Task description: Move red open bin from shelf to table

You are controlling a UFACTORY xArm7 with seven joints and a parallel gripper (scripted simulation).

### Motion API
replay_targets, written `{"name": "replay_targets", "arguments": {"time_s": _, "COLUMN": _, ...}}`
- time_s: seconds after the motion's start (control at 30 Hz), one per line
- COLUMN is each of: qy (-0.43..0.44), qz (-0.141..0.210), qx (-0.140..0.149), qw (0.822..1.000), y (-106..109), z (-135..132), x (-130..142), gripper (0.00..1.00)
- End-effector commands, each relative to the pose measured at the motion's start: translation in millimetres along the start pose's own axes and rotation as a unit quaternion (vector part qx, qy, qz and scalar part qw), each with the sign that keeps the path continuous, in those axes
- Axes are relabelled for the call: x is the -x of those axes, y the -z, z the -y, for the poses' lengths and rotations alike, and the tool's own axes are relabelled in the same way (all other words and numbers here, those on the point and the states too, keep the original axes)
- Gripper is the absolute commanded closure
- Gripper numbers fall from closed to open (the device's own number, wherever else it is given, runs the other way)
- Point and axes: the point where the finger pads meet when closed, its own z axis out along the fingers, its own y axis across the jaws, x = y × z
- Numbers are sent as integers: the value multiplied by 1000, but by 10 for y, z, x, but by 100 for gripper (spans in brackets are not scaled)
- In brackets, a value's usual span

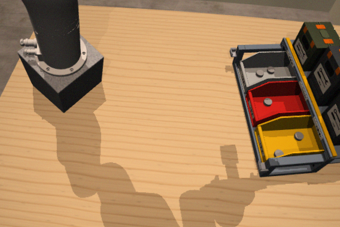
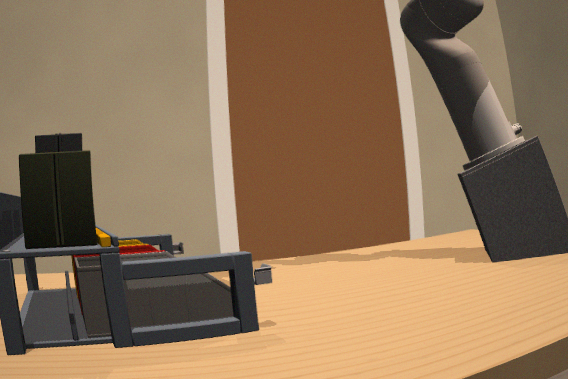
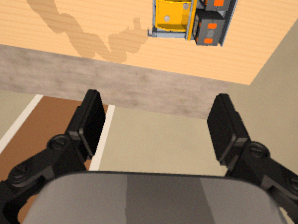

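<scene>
The red open bin (image 1: 287, 103) sits in the middle slot of the low grey shelf (image 1: 294, 163) (image 2: 180, 268) at the table's right side, with one grey disc part (image 1: 267, 101) in it. In the exterior view only a thin red strip of the red bin (image 2: 141, 250) shows above the frame. A grey bin (image 1: 266, 67) stands behind it and a yellow bin (image 1: 287, 141) (image 3: 172, 12) in front. My gripper (image 3: 156, 105) is open and empty, high in the air and far from the shelf; it shows only in the wrist view.
Dark lidded boxes (image 1: 317, 41) (image 2: 57, 198) (image 3: 210, 27) stand on the shelf's raised part behind the bins. The arm's base block (image 1: 60, 82) (image 2: 520, 208) stands at the table's left. The wooden table top (image 1: 164, 91) (image 2: 400, 303) lies between them.
</scene>
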Motion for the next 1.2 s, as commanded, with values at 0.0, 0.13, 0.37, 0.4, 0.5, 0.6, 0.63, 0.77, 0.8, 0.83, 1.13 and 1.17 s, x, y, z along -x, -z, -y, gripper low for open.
{"name": "replay_targets", "arguments": {"time_s": 0.0, "qy": 0, "qz": 0, "qx": 2, "qw": 1000, "y": 10, "z": 6, "x": -2, "gripper": 0}}
{"name": "replay_targets", "arguments": {"time_s": 0.13, "qy": 0, "qz": 0, "qx": 2, "qw": 1000, "y": 10, "z": 6, "x": -2, "gripper": 0}}
{"name": "replay_targets", "arguments": {"time_s": 0.37, "qy": 0, "qz": 0, "qx": 3, "qw": 1000, "y": 9, "z": 25, "x": -20, "gripper": 0}}
{"name": "replay_targets", "arguments": {"time_s": 0.4, "qy": 0, "qz": 0, "qx": 3, "qw": 1000, "y": 9, "z": 25, "x": -20, "gripper": 0}}
{"name": "replay_targets", "arguments": {"time_s": 0.5, "qy": 0, "qz": 0, "qx": 3, "qw": 1000, "y": 9, "z": 25, "x": -20, "gripper": 0}}
{"name": "replay_targets", "arguments": {"time_s": 0.6, "qy": 0, "qz": 0, "qx": 3, "qw": 1000, "y": 9, "z": 25, "x": -20, "gripper": 0}}
{"name": "replay_targets", "arguments": {"time_s": 0.63, "qy": 0, "qz": 0, "qx": 3, "qw": 1000, "y": 9, "z": 25, "x": -20, "gripper": 0}}
{"name": "replay_targets", "arguments": {"time_s": 0.77, "qy": 0, "qz": 0, "qx": 2, "qw": 1000, "y": 9, "z": 27, "x": -22, "gripper": 0}}
{"name": "replay_targets", "arguments": {"time_s": 0.8, "qy": 0, "qz": 0, "qx": 2, "qw": 1000, "y": 9, "z": 29, "x": -23, "gripper": 0}}
{"name": "replay_targets", "arguments": {"time_s": 0.83, "qy": 0, "qz": 0, "qx": 2, "qw": 1000, "y": 9, "z": 31, "x": -25, "gripper": 0}}
{"name": "replay_targets", "arguments": {"time_s": 1.13, "qy": 0, "qz": 0, "qx": 3, "qw": 1000, "y": 9, "z": 35, "x": -29, "gripper": 0}}
{"name": "replay_targets", "arguments": {"time_s": 1.17, "qy": 0, "qz": 0, "qx": 3, "qw": 1000, "y": 9, "z": 35, "x": -29, "gripper": 0}}
